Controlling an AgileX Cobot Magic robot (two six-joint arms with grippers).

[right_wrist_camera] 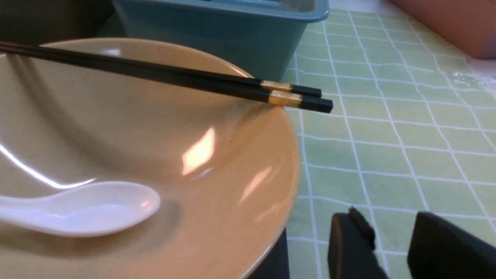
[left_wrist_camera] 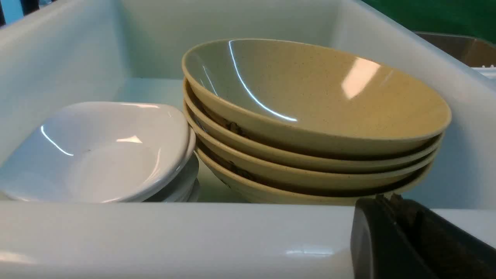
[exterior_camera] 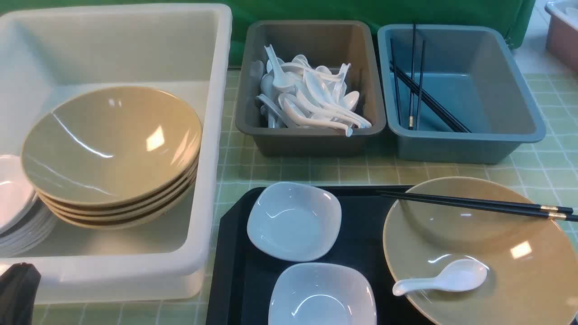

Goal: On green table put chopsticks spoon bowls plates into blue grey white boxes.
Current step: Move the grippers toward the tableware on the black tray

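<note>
On a black tray (exterior_camera: 235, 253) sit two white square bowls (exterior_camera: 293, 221) and a tan plate (exterior_camera: 519, 280). A white spoon (exterior_camera: 447, 276) lies in the plate and a pair of black chopsticks (exterior_camera: 474, 204) rests across its rim. My right gripper (right_wrist_camera: 387, 217) hovers open and empty over the green cloth, just off the plate (right_wrist_camera: 155, 135) edge and short of the chopsticks' (right_wrist_camera: 174, 75) gold-banded ends. My left gripper (left_wrist_camera: 389, 198) is shut and empty, outside the near wall of the white box (exterior_camera: 216, 135), which holds stacked tan plates (exterior_camera: 113, 144).
The grey box (exterior_camera: 311, 140) is full of white spoons (exterior_camera: 311, 99). Several black chopsticks (exterior_camera: 413, 85) lie in the blue box (exterior_camera: 465, 146). A stack of white bowls (left_wrist_camera: 97, 155) sits beside the tan stack. A pinkish bin (exterior_camera: 562, 31) stands far right.
</note>
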